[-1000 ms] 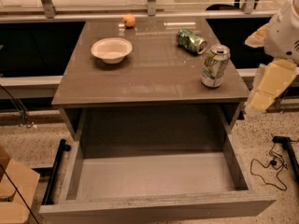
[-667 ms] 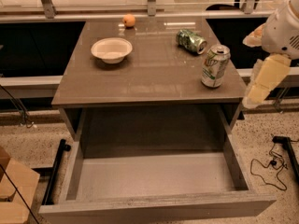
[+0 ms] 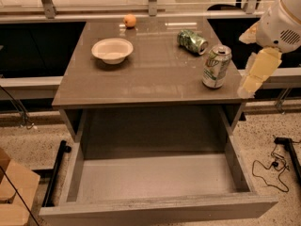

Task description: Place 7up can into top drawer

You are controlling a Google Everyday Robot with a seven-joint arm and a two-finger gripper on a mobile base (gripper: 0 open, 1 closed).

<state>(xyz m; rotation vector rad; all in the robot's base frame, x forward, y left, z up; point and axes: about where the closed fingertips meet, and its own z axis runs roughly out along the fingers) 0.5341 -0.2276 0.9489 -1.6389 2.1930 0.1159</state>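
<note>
7up can (image 3: pixel 216 66), a smooth white-and-green soda cylinder with a silver top, stands upright and untouched near the right front corner of the glossy grey-brown tabletop (image 3: pixel 155 74). From the left of the view, a shallow white paper bowl (image 3: pixel 112 50) sits far to the left of the gripper. A small round orange fruit (image 3: pixel 130 20) lies far left and behind it, and a darker green dented can (image 3: pixel 192 40) rests on its side, left of and behind it. Next is the 7up can, just left of the gripper with a gap between them. Last is the pale yellow-and-white gripper (image 3: pixel 256 74), hanging off the table's right edge at about can height; it is wide open. The wide grey top drawer (image 3: pixel 155 178) stands pulled out, below and left of the gripper. The step in hand looks like the approach to the grasp. The next move calls for closing sideways on the can's body and gripping it squarely without tipping it. Then the can must be carried over the front edge and down into the drawer.
</note>
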